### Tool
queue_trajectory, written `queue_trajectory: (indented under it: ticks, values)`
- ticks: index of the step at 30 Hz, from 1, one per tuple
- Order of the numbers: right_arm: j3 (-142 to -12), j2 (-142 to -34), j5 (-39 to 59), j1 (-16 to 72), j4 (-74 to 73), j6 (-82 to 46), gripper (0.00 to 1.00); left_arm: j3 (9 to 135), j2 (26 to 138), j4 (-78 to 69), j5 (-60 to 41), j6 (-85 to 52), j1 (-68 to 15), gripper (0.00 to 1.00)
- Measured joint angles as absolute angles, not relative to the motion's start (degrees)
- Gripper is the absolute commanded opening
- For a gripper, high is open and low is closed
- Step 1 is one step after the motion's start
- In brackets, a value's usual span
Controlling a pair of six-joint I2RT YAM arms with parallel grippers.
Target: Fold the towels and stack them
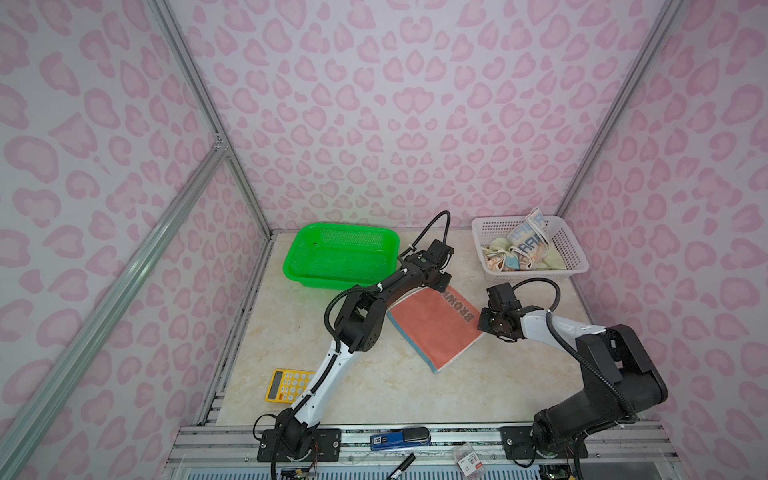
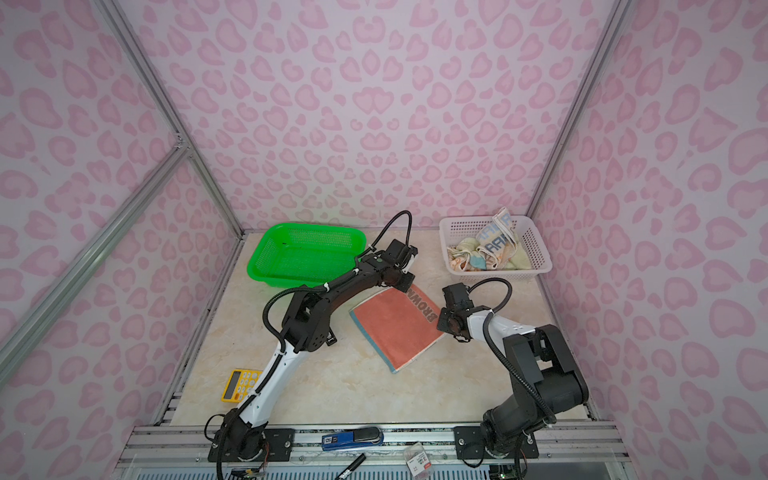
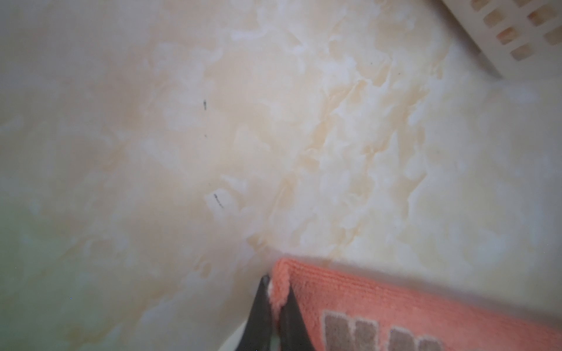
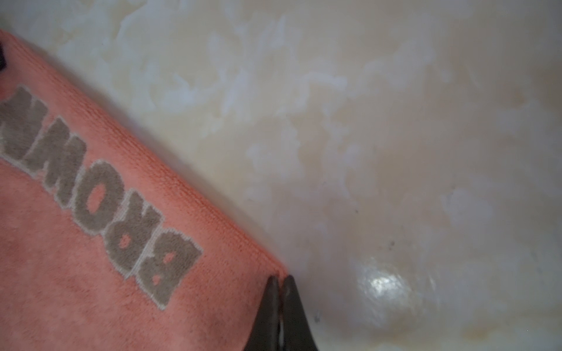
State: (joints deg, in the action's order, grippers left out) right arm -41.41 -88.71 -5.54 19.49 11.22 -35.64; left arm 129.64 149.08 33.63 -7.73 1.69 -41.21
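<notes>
A rust-red towel (image 1: 436,332) (image 2: 399,332) with grey "BROWN" letters lies flat in the middle of the table, a blue edge showing along its near-left side. My left gripper (image 1: 444,286) (image 3: 278,290) is shut on its far corner, with the orange cloth pinched between the dark fingers. At the towel's right corner, my right gripper (image 1: 484,327) (image 4: 281,281) is shut, the corner caught at its tips. More towels (image 1: 523,247), one cream with "RAB" letters, lie crumpled in the white basket (image 1: 577,268) at the back right.
An empty green mesh basket (image 1: 299,266) stands at the back left, just behind the left arm. A yellow calculator (image 1: 284,386) lies at the near left. On the front rail are a blue stapler (image 1: 399,438) and a black marker (image 1: 401,467). The white basket's wall (image 3: 517,36) is close by.
</notes>
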Motion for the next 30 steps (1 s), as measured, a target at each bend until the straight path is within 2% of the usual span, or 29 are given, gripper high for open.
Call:
queue_trajectory:
  ticks: [17, 30]
  values:
    - [-42.78, -77.34, -8.75, 19.22, 16.62, -26.00, 0.00, 105.45, 134.93, 18.52, -4.25, -4.47, -41.36, 0.03]
    - [-41.52, -70.83, -3.70, 20.62, 17.28, -19.62, 0.00, 84.47, 119.02, 4.75, -2.37, -5.96, -41.19, 0.03]
